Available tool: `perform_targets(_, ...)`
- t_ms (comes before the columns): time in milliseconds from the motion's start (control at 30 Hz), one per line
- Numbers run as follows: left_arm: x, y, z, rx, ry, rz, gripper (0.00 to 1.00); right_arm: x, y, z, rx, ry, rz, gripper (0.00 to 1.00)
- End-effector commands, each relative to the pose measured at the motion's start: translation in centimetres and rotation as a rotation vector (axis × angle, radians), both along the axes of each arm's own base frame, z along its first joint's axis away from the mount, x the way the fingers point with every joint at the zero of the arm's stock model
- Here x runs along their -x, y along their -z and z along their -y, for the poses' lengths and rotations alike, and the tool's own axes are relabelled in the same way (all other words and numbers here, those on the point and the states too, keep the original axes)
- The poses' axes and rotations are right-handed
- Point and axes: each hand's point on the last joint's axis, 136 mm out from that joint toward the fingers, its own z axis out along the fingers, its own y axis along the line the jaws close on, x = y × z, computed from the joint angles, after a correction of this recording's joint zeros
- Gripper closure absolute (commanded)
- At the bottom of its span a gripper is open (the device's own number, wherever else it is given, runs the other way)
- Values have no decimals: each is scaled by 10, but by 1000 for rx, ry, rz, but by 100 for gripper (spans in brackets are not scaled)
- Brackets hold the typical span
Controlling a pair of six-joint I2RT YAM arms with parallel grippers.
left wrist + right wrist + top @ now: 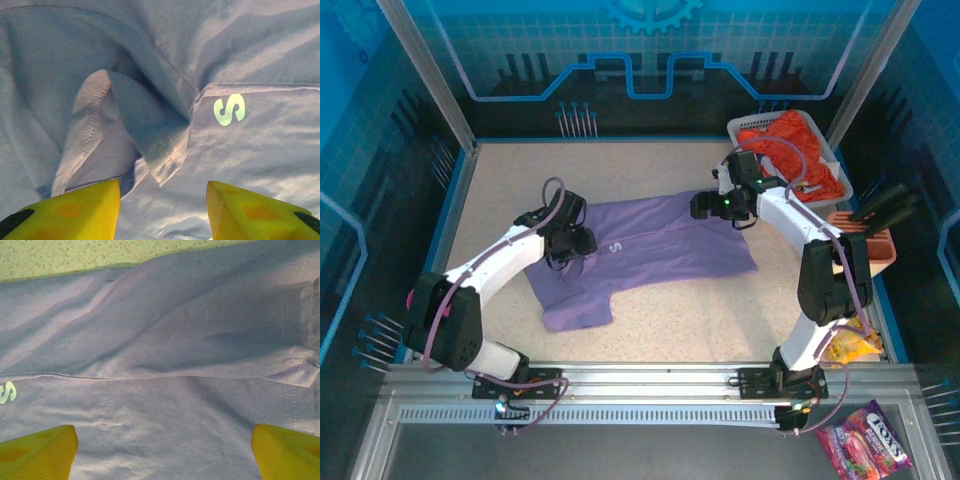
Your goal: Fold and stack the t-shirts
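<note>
Nearest us, a crinkly candy packet (868,448) lies off the table by the right arm's base. Both arms bend inward from the near edge, elbows out, wrists tipped down over the lavender t-shirt (660,245). It's spread mid-table, roughly flat and wrinkled, with one part reaching toward the near side. The left gripper (568,245) hovers low over the shirt's left portion. Its yellow fingers (80,210) are parted with nothing between them, and below sit a turned-up stitched flap (100,125) of soft cloth and a pale printed S (229,109) beside it. The right gripper (705,207) hangs over the shirt's far edge, fingers (40,450) spread wide and empty above a long fold crease. There's bare speckled table (720,320) in front, to the left and behind, so plenty of room there. In the far right corner, the white slatted basket (842,180) stands close by the right arm, with the orange-red t-shirt (790,150) bunched inside
</note>
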Motion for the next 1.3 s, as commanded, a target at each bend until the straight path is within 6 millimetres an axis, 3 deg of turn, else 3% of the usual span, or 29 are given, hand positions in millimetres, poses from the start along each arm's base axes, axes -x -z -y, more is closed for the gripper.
perform_targets(0, -12, 0, 11, 81, -51, 24, 52, 8, -6, -2, 16, -22, 2, 9)
perform_targets(267, -9, 25, 10, 120, -135, 17, 53, 7, -5, -4, 8, -25, -1, 9)
perform_targets(567, -11, 32, 8, 101, -159, 42, 52, 7, -5, -4, 13, -26, -2, 9)
perform_targets(667, -17, 41, 18, 139, -158, 32, 54, 7, -5, -3, 17, -26, -3, 9)
perform_targets(900, -27, 34, 54, 178, -111, 94, 55, 6, -5, -4, 15, -28, -3, 9)
perform_targets(1067, -8, 39, 73, 130, -56, 44, 56, 6, -4, -3, 18, -29, -6, 9)
perform_targets(1267, 8, 22, 99, 5, 79, 83, 47, 4, -2, -5, 12, -30, -10, 9)
